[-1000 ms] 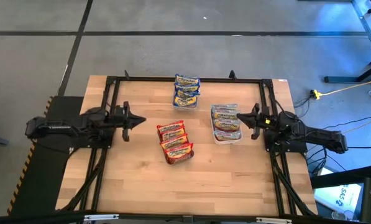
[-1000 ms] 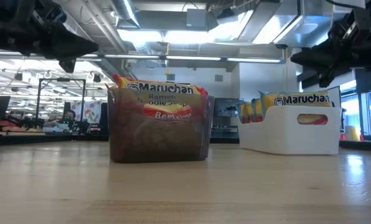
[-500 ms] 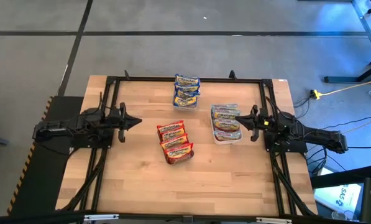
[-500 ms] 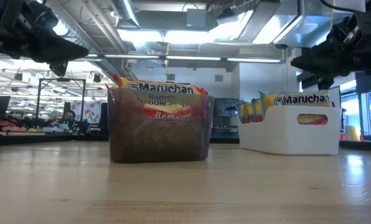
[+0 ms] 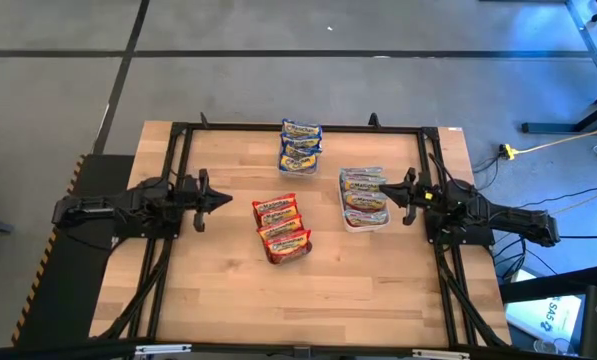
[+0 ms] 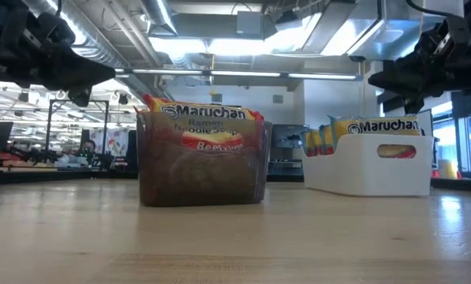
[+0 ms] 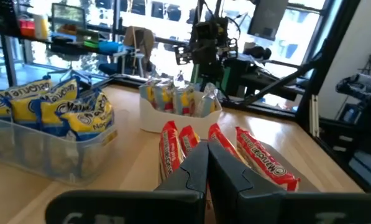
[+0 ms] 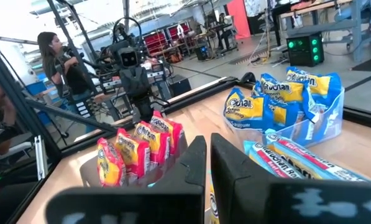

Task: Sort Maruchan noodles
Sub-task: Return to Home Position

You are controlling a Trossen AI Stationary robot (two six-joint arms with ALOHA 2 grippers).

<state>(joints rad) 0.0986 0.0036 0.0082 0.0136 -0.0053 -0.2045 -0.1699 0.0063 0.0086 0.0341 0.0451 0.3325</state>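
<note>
From above, the left hand hovers over the wooden surface, apart from the red-labelled ramen packets at its middle. The right hand hangs just beside the white plastic bin holding the silvery light-blue packets. The blue-labelled packets sit near the far edge.

At table height, the red packets stand upright in a smoky translucent bin. Both hands hang above the surface, touching nothing.

In each wrist view, the hand's two dark fingers are pressed nearly together, with nothing between them.
</note>
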